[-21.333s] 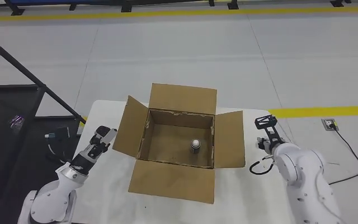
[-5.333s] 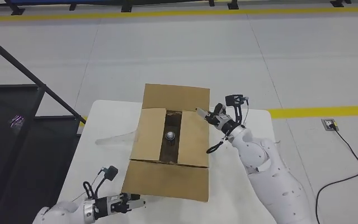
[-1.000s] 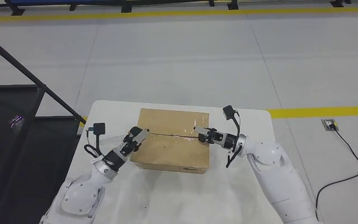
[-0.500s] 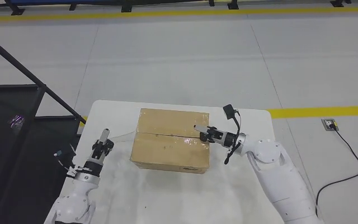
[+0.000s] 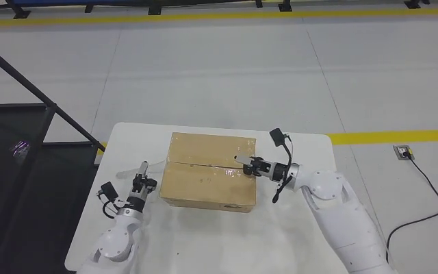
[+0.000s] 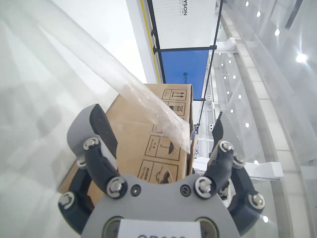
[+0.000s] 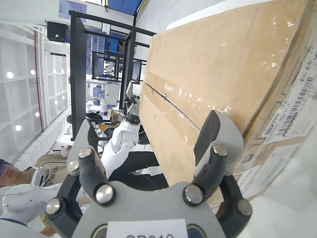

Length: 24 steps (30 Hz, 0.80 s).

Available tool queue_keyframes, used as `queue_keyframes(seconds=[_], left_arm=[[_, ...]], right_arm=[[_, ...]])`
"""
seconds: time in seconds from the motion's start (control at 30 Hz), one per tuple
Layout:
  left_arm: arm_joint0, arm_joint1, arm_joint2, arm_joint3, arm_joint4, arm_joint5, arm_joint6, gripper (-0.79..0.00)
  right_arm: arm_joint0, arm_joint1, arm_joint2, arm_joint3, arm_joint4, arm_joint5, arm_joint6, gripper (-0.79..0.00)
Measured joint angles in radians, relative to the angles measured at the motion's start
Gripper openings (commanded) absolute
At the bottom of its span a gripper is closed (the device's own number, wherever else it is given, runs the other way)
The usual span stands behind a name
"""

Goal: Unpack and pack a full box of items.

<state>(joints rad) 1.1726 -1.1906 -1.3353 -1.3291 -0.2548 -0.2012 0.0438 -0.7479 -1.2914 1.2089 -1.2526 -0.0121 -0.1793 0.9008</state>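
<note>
Jaws, left: we record them spread wide and empty, with the box's left face showing between the two pads [image 6: 102,130]. They sit low over the counter, just left of the box's near left corner, apart from the cardboard.

Jaws, right: we record these also spread wide, holding nothing. They are at the right edge of the box top, where the seam ends. One pad [image 7: 206,137] lies at that edge, but we cannot tell whether it touches. The other finger stands clear of the cardboard.

Item 1. Counter [image 5: 205,240]: white, with rounded corners. It carries the box and both arms reach over it.

Item 2. Box [image 5: 209,179]: brown cardboard, standing at the middle of the counter with its top flaps shut. The flaps meet in a seam [image 5: 205,164] that runs left to right across the top. Glossy clear tape covers part of the top.

Item 3. Tape strip [image 5: 133,170]: clear. We see it running from the left end of the box top out to the left, above the counter and past the far side of the left jaws.

Item 4. Label [image 7: 289,115]: white paper with a barcode, stuck on the box's right face just below the top edge.

Item 5. Handling symbols [image 6: 161,147]: printed in black on the box's left face.
</note>
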Motion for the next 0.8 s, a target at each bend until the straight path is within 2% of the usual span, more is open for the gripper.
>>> queue_keyframes(seconds=[0.27,0.4,0.6,0.8], left_arm=[[-0.139,-0.038,0.061,0.18,-0.104,-0.07,0.002,0.0],[-0.163,-0.043,0.059,0.205,-0.057,-0.153,0.031,0.0],[-0.139,-0.037,0.013,0.144,0.059,-0.241,0.078,0.0],[-0.082,-0.028,-0.044,-0.004,0.152,-0.232,0.104,0.0]], right_arm=[[-0.02,0.009,0.005,-0.045,-0.008,0.024,-0.001,0.0],[-0.036,0.014,0.01,-0.074,-0.014,0.036,-0.003,0.0],[-0.057,0.02,0.018,-0.111,-0.019,0.048,-0.01,0.0],[-0.061,0.024,0.017,-0.11,-0.012,0.045,-0.016,0.0]])
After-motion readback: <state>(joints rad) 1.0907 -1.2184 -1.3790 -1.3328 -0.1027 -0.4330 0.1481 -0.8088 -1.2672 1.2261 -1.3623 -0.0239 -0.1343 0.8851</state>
